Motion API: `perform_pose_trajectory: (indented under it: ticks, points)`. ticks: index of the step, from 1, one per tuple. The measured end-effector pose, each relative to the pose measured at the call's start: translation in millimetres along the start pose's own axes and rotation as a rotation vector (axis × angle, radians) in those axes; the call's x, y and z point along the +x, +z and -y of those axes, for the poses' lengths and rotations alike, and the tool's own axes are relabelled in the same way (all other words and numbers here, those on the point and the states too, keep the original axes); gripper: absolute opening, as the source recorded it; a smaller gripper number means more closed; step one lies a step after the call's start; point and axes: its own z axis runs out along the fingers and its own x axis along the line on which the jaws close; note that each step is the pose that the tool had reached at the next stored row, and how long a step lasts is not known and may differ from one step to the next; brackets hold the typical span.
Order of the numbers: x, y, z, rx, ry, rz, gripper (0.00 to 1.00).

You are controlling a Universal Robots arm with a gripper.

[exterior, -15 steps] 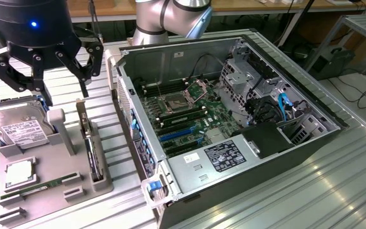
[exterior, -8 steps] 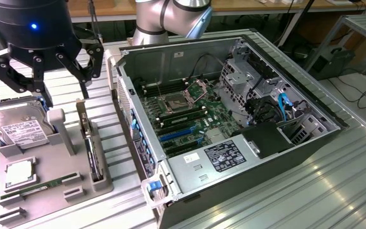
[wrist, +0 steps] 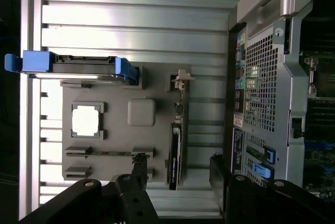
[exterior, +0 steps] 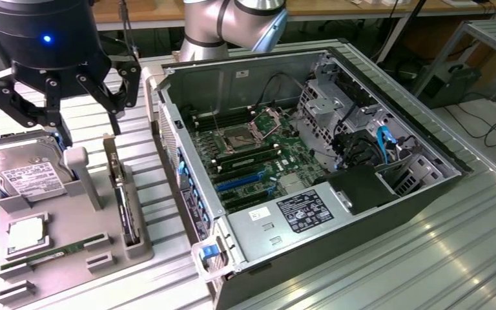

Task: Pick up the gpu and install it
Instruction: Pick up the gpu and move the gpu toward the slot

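Note:
The gpu [exterior: 127,208] is a thin dark card standing on edge in a slot of the grey holder tray [exterior: 75,226], its pale bracket end toward the far side. My gripper [exterior: 86,132] hangs open above the tray, clear of the card, with nothing between its fingers. In the wrist view the gpu [wrist: 175,153] lies edge-on below me, between the two black fingers [wrist: 138,179] of the gripper [wrist: 178,182]. The open computer case [exterior: 188,84] lies on the exterior view's right of the tray, its motherboard [exterior: 248,161] exposed.
On the tray [wrist: 118,140] are a silver hard drive [exterior: 24,171] in a blue carrier, a square processor [exterior: 26,234] and a narrow green memory stick [exterior: 54,253]. The case wall [wrist: 261,77] stands close beside the gpu slot. Ribbed metal table [exterior: 420,258] surrounds everything.

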Motion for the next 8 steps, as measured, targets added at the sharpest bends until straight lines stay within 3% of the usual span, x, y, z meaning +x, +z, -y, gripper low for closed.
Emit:
perform_pose_trajectory:
  ticks: [8]
  points:
    - [0.2, 5.4, 1.3, 0.0000, 0.002, 0.0001, 0.60]
